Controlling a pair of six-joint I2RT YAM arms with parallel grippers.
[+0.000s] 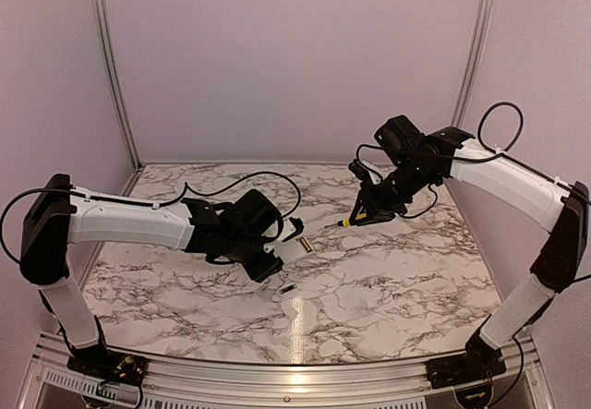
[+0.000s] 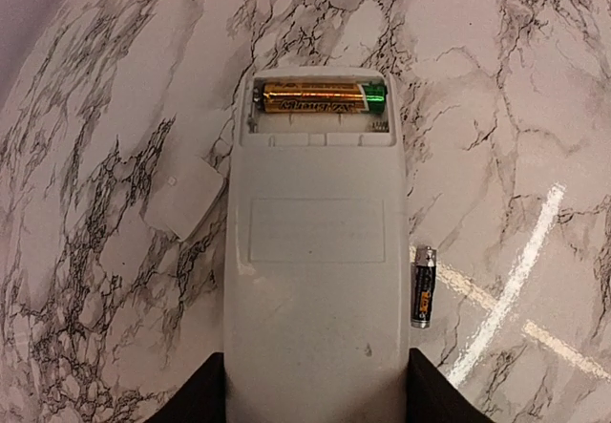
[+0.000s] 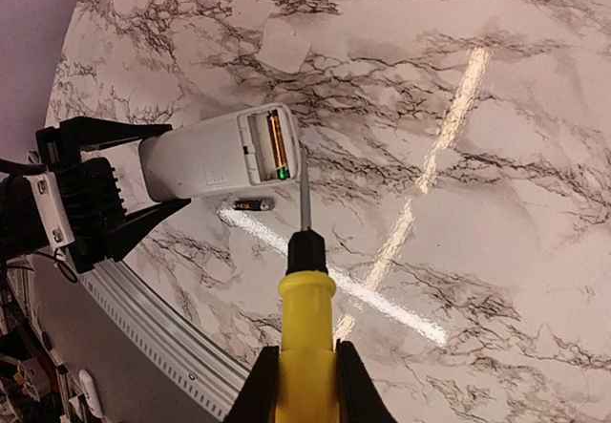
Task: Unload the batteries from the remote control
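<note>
The white remote control (image 2: 315,280) is held level above the table by my left gripper (image 2: 315,399), which is shut on its sides. Its recess faces up, with the gold battery (image 2: 320,96) in it. The dark battery (image 2: 423,286) lies on the marble in front of the remote. My right gripper (image 3: 305,385) is shut on the yellow-handled screwdriver (image 3: 306,318). The shaft points at the recess end of the remote (image 3: 205,156), close to the gold battery (image 3: 278,144). In the top view the grippers (image 1: 263,243) (image 1: 369,210) face each other at mid-table.
The white battery cover (image 2: 183,197) lies on the marble behind the remote. The marble table (image 1: 388,280) has purple walls on three sides and a metal rail (image 3: 162,332) at its near edge.
</note>
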